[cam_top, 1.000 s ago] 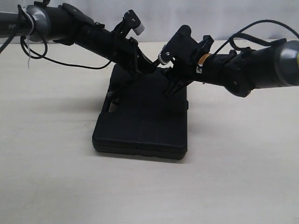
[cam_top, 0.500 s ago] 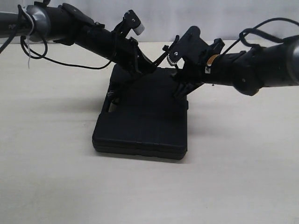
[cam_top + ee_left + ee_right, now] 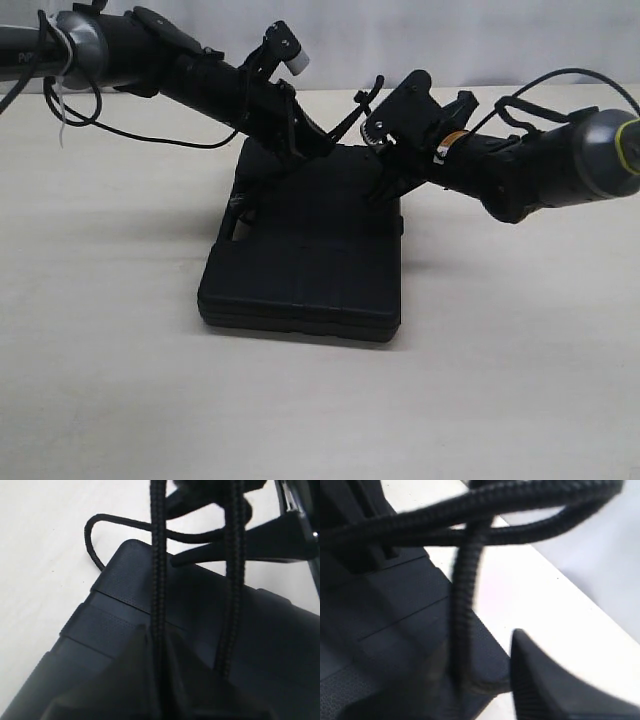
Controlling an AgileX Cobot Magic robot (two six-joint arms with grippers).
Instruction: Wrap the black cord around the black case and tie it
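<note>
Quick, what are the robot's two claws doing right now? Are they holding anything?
The left gripper is closed on the black cord.
The right gripper is partly open, not holding anything; whether it is opening, closing or still cannot be told, because its wrist view is too blurred.

We saw bright, soft light all over. The black case (image 3: 300,270) cast only a thin, faint shadow on the pale table (image 3: 520,380) along its near edge. The case looked so dark that it hid its details. The black cord (image 3: 465,595) was blurry in the right wrist view and sharper in the left wrist view.
</note>
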